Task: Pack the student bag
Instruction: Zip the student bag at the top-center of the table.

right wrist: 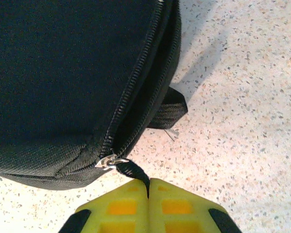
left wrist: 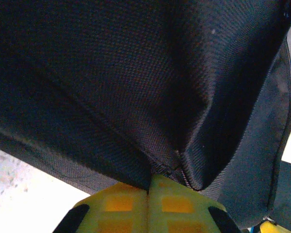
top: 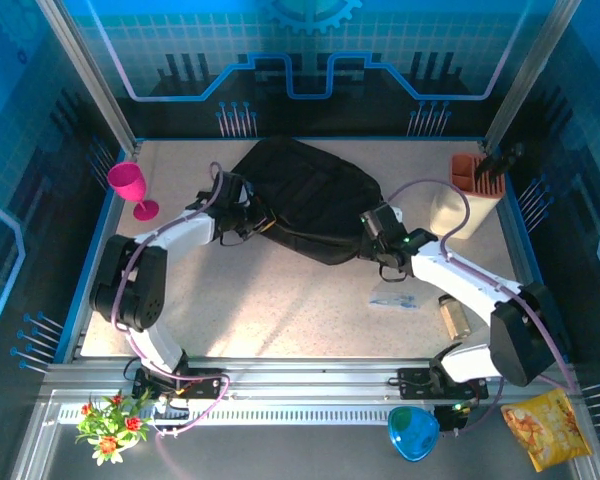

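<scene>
The speckled beige tabletop is lying mostly free across its near half, with a small clear plastic packet and a small tan cylindrical container sitting near the right arm. A pink plastic goblet is standing by the left edge. A beige box-shaped holder with an orange top is standing near the far right corner. Both are apart from the bag.

The large black soft fabric backpack is lying across the far middle of the table, between the two arms, its woven cloth sagging in folds. In the right wrist view its zipper is running along a curved seam, and a black webbing strap is poking out beneath it onto the table.

The left arm is bending with its elbow out to the left and reaching to the backpack's left end. There the left gripper is pressing its yellow fingers together on a pinch of fabric. The right arm is stretching diagonally to the right end, where the right gripper is pinching the black zipper pull tab with its fingers tight together.
</scene>
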Controlling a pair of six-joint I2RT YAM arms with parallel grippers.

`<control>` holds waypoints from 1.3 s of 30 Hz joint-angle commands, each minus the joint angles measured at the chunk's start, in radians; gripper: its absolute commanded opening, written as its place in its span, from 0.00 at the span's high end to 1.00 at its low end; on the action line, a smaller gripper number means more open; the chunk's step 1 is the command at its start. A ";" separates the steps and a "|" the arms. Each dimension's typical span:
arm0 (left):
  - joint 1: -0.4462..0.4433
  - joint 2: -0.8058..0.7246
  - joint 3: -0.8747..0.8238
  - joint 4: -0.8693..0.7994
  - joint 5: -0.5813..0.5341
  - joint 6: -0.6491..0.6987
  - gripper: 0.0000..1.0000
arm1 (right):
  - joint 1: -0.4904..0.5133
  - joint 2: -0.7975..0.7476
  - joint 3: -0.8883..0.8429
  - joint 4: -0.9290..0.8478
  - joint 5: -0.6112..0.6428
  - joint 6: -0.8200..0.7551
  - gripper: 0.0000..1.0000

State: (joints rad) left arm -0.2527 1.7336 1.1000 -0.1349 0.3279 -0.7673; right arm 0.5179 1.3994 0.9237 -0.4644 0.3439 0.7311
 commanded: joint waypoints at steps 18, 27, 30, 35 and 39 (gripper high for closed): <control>0.109 -0.323 -0.189 -0.162 -0.114 -0.065 0.28 | 0.229 0.334 0.510 -0.053 -0.250 -0.377 1.00; 0.050 -0.441 -0.443 0.153 0.059 -0.390 0.22 | 0.319 0.415 0.597 -0.035 -0.368 -0.343 1.00; 0.047 -0.401 -0.443 0.195 0.065 -0.408 0.22 | 0.333 0.413 0.573 -0.016 -0.413 -0.328 1.00; 0.043 -0.319 -0.412 0.252 0.076 -0.423 0.22 | 0.343 0.389 0.516 0.004 -0.458 -0.308 1.00; 0.032 -0.251 -0.399 0.278 0.080 -0.435 0.26 | 0.345 0.370 0.480 0.018 -0.477 -0.302 1.00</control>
State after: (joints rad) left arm -0.2123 1.4448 0.6685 0.0963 0.3771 -1.1790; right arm 0.8459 1.8107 1.4235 -0.4767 -0.0822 0.4145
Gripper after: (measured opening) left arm 0.742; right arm 0.053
